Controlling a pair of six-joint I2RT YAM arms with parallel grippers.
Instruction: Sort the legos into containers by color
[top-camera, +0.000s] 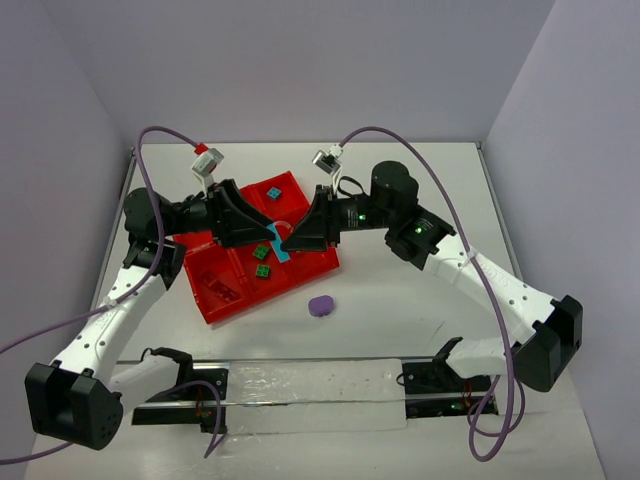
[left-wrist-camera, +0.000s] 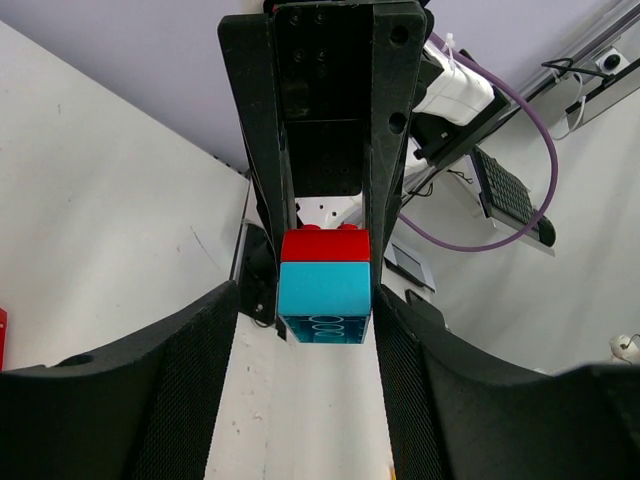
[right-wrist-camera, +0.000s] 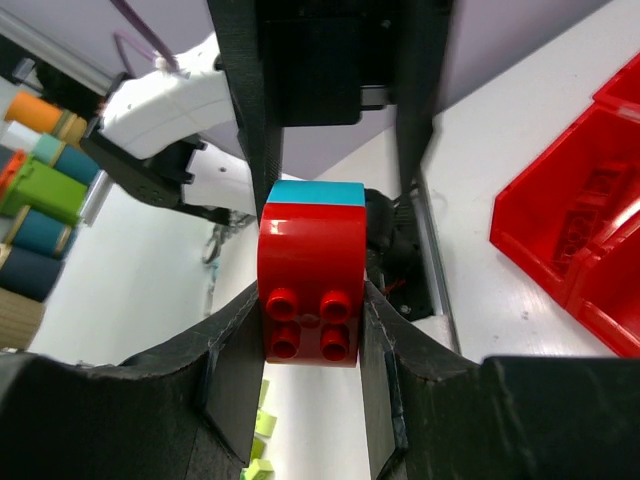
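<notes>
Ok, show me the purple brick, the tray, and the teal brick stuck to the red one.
purple brick (top-camera: 321, 305): top view, its top face.
tray (top-camera: 288, 282): top view, its near wall.
teal brick (left-wrist-camera: 322, 290): left wrist view, its side face.

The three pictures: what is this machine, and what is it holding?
Two robot arms stand at a white table. One picture comes from a fixed camera overhead, the others from a camera on each wrist. A glossy red plastic tray holds small green plastic bricks; a purple brick lies beside it. The right end effector is shut on a red plastic brick stuck to a teal plastic brick. The left end effector has fingers flanking that teal brick; whether they grip it is unclear.
</notes>
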